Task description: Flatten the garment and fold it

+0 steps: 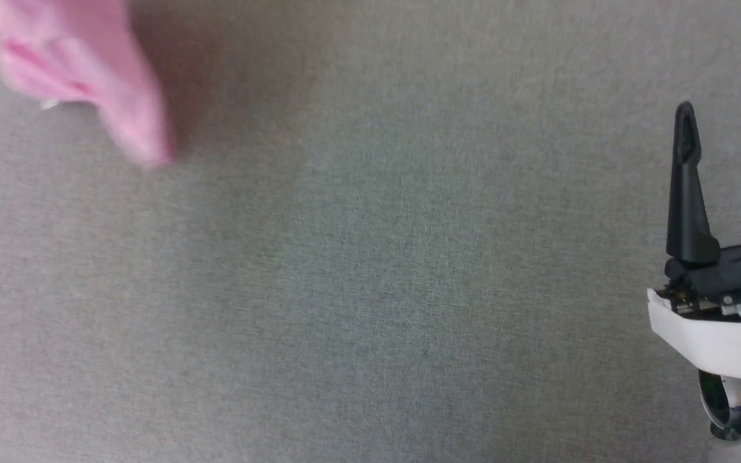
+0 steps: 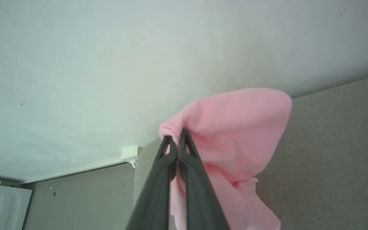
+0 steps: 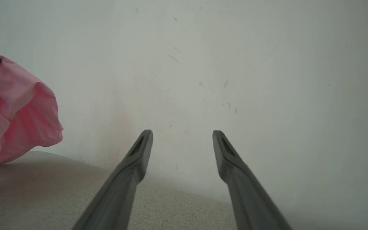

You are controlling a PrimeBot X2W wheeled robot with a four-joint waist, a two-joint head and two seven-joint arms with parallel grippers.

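So the garment is way off at the far left corner of the grey counter, bunched up and dangling instead of lying flat. It's blurry from the head cam, with a little pale bit at its edge that might be the label. The left claw has it: the two dark fingers are squeezed together on a pinch of pink cloth near the top, and the rest droops down in loose folds. My guess is that's the point of the grip. If you hold one edge up high, the weight pulls the bundle open, so it can go down spread out rather than crumpled. From the right wrist cam the bottom of the cloth looks like it's at or just above the counter, near the pale wall. I honestly can't tell if it's touching. The right claw is well apart from all that on the right side, fingers spread wide with nothing between them. It looks parked, probably waiting to grab a second corner once something hangs free. I'd call this very early in the job, since nothing is flattened yet and no fold has been made. The main risk I see is that the pinch has several layers in it, which would keep the thing from opening up.
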